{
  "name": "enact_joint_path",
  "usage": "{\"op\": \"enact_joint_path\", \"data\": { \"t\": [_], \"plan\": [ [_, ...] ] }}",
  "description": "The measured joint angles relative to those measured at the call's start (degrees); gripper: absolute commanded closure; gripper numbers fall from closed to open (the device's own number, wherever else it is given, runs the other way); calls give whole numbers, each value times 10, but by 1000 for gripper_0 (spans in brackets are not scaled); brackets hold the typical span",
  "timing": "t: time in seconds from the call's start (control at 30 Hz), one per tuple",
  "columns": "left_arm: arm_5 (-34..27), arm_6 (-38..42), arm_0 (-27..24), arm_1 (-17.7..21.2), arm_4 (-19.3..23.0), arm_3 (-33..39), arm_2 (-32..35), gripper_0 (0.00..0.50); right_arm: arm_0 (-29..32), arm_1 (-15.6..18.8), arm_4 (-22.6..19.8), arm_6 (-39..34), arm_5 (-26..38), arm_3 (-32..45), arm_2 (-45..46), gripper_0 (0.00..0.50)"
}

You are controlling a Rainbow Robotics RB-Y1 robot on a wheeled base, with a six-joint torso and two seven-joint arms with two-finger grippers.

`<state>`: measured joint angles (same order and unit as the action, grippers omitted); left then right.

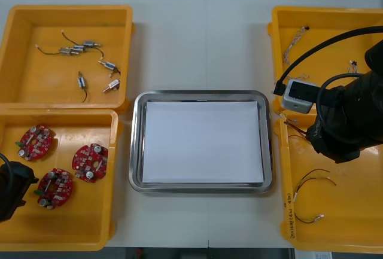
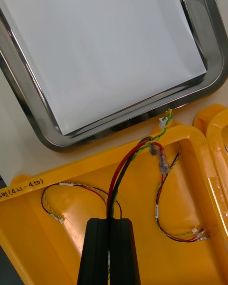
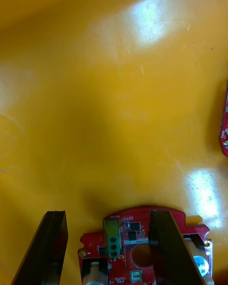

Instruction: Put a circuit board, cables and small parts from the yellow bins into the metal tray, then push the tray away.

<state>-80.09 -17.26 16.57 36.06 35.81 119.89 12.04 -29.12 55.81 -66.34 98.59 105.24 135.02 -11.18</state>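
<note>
Right gripper [image 2: 110,222] is clamped on the red-yellow cable [image 2: 142,154] in the near right bin [image 1: 356,226]. I'd lift it well clear of the rim, then swing to the tray [image 1: 136,145] at 9 o'clock. Left gripper [image 3: 107,214] hangs wide open over a board [image 3: 135,249], at the tray's 8 o'clock.

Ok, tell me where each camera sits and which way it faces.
Front: overhead, facing steeply down at tray and bins; left arm and right arm show.
Right wrist: over a bin, facing the tray; right gripper shut on a cable.
Left wrist: low in a bin; left gripper open over a board.
Shared: tray, in front and right wrist.
</note>
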Motion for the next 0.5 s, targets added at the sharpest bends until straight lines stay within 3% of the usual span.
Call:
{"op": "enact_joint_path", "data": {
  "t": [0.5],
  "plan": [
    [6,0,0,0,-14,-1,-24,0,0,0,0,0,3,0,0,500]
  ]
}}
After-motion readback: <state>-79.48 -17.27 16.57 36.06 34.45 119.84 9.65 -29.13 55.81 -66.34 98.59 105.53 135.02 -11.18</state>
